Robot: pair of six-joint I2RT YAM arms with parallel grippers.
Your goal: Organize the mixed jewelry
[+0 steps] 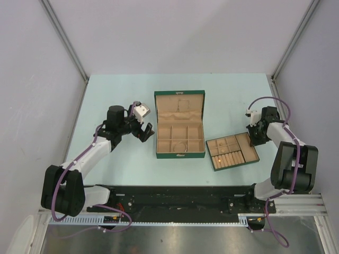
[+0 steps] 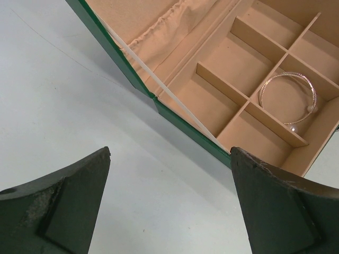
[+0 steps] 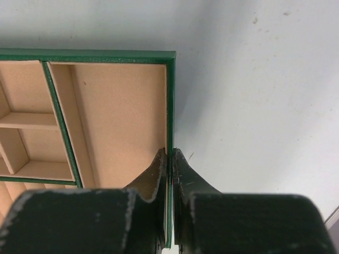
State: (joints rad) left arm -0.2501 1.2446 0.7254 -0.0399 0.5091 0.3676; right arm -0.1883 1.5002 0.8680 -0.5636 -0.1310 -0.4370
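Worktop (image 1: 106, 95): pale blue-green.
Green box (image 1: 167, 108): lid open, tan lining.
Flat tray (image 3: 122, 116): lay just right of box.
Right pincer (image 3: 170, 159): right of box, clamped tight on tray's green rim.
Left pincer (image 2: 169, 153): left of box, gaped fully wide, held nothing.
Silvery loop (image 2: 287, 99): lay inside box compartment.

1. In the top view, the thin silvery loop (image 1: 181, 144) in the green box (image 1: 196, 155) was too small to read; a faint mark (image 1: 183, 101) on its lid, toward 12 o'clock, could not be identified.
2. The left wrist view cut the box at 12 and 3 o'clock, and the fingers (image 2: 69, 206) of the left gripper (image 2: 169, 156) at 6.
3. The right wrist view lost the tray (image 3: 106, 54) at 9 o'clock; the right gripper (image 3: 170, 153) hid its wall at 6.
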